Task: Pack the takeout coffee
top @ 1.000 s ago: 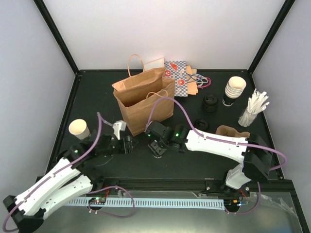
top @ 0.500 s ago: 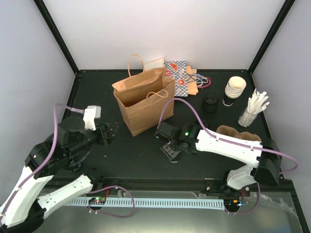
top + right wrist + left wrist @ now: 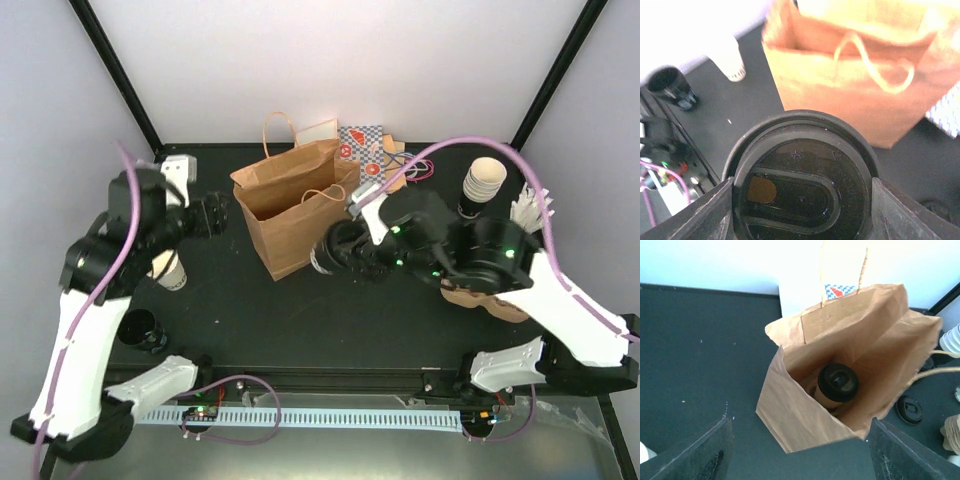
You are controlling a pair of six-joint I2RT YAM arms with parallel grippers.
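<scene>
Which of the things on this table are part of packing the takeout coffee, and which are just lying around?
For the job:
lidded coffee cup, held in the right gripper
brown paper bag
second lidded cup, already inside the bag

Lying about:
open cup
cup stack
loose lid
cardboard carrier
patterned bags

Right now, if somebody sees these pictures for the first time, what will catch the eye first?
A black lid fills the right wrist view, held between the fingers of the right gripper. Beyond it stands the open brown paper bag mid-table, and the left wrist view shows a lidded takeout coffee already standing inside it.
</scene>
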